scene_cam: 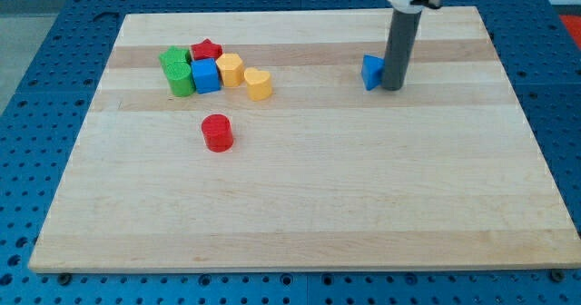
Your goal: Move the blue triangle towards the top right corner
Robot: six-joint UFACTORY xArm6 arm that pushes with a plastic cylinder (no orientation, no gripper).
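The blue triangle (371, 72) lies on the wooden board (309, 205), right of centre near the view's top. My tip (393, 88) stands right against the triangle's right side, touching or nearly touching it. The dark rod rises from there toward the view's top edge.
A cluster sits at the upper left: a green star (172, 59), a green cylinder (181, 80), a red star (207, 49), a blue cube (206, 75), a yellow hexagon (231, 69) and a yellow heart (258, 83). A red cylinder (217, 132) stands alone below them.
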